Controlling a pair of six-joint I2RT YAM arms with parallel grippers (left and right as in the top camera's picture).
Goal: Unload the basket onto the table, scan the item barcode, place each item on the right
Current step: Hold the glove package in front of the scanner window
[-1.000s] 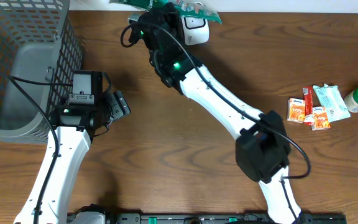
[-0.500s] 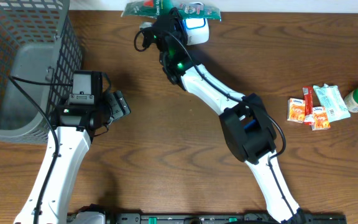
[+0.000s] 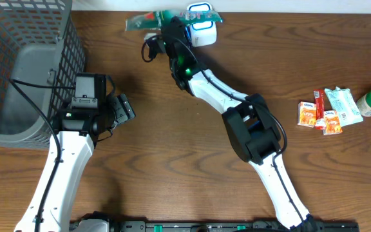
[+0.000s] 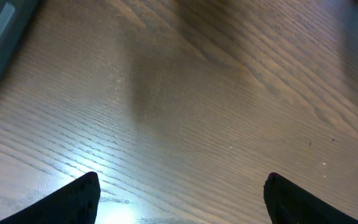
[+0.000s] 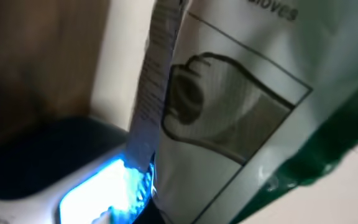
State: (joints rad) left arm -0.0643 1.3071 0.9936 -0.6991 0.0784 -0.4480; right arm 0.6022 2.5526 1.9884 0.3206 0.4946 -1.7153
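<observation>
With the right gripper (image 3: 171,24) pinched shut on the glove packet (image 3: 140,22) at top centre, just above the glowing barcode scanner (image 3: 201,32), I'd turn its barcode face squarely toward the blue light; the left gripper (image 3: 122,108) hangs spread and empty at mid-left.

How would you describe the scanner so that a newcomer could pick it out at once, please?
Look along the far edge of the wooden table, right of the grey basket. The scanner sits there, right by the green packet held by the right gripper. It is the only white box glowing blue.
</observation>
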